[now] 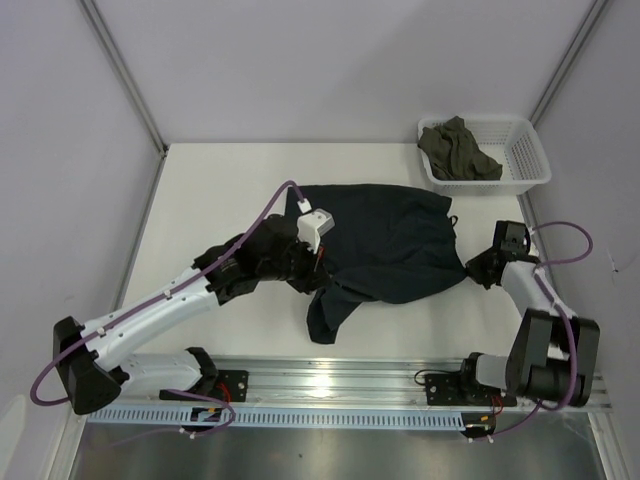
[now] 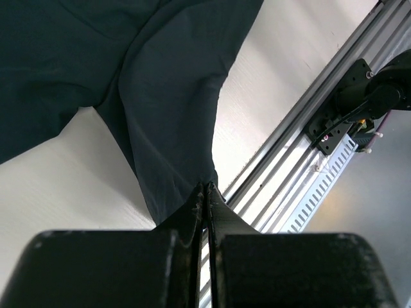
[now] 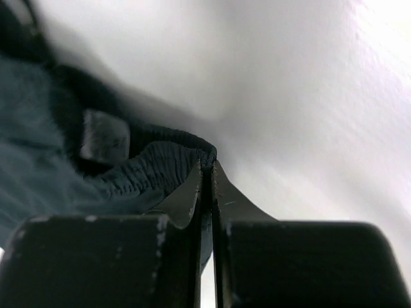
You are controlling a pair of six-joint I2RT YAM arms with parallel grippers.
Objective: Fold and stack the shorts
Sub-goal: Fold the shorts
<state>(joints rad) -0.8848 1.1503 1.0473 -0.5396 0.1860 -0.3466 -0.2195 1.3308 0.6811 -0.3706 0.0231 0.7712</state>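
Pinching spread-out dark teal-navy soft fabric shorts [image 1: 395,240] on white surface [image 1: 220,190], with left fingers [image 2: 207,189] at leg hem [image 2: 183,202] and right fingers [image 3: 207,168] at elastic waistband [image 3: 160,157]; beginning first fold, leaving stacking undone.

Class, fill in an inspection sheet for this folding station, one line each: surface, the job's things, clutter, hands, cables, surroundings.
Surface: white table, no marks seen.
Job's things: dark shorts spread mid-table, one leg reaching toward the near edge.
Clutter: white basket at the far right corner, with an olive garment inside.
Hands: left hand shut on the end of one shorts leg; right hand shut on the waistband edge.
Cables: purple cables, one looping along each arm.
Surroundings: pale walls; metal rail at the near edge.
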